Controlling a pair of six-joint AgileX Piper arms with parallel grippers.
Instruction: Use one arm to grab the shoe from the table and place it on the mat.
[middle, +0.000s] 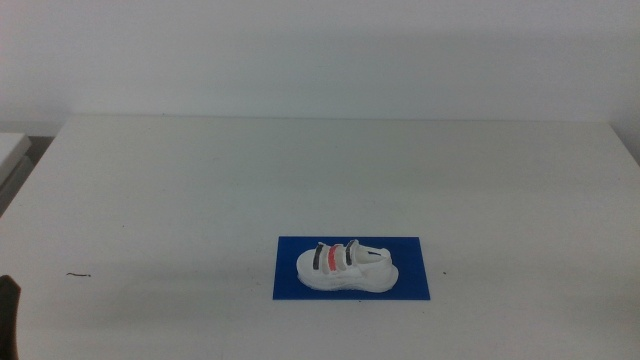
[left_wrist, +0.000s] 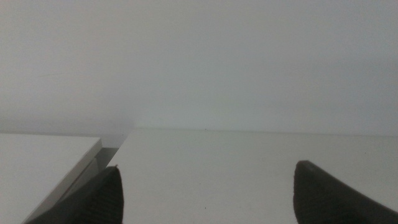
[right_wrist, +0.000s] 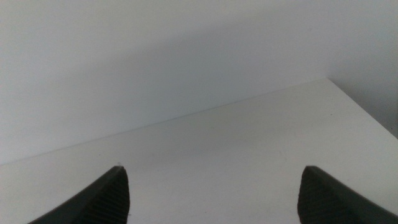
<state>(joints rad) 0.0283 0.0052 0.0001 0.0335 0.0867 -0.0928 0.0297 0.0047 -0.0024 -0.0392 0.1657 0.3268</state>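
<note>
Shoe (middle: 346, 267) lies on the mat (middle: 415, 285), resting on its sole with its length running left to right along the mat's long side; three straps cross its upper, two dark and one red. The white sole sits wholly within the blue rectangle, with a bare margin of mat visible on the right and a narrower strip along the near edge. The mat lies flat on the table (middle: 200, 190), in the near half and slightly right of centre. A small dark mark (middle: 79, 274) shows on the tabletop near the left, well apart from the mat. Neither arm reaches over the work area in the middle view; only a dark sliver appears at the near left corner. The left gripper (left_wrist: 205, 186) hangs over bare tabletop with its two dark jaws spread wide apart and nothing between them. The right gripper (right_wrist: 211, 190) likewise hangs over bare tabletop near a table edge, jaws spread wide and empty.
</note>
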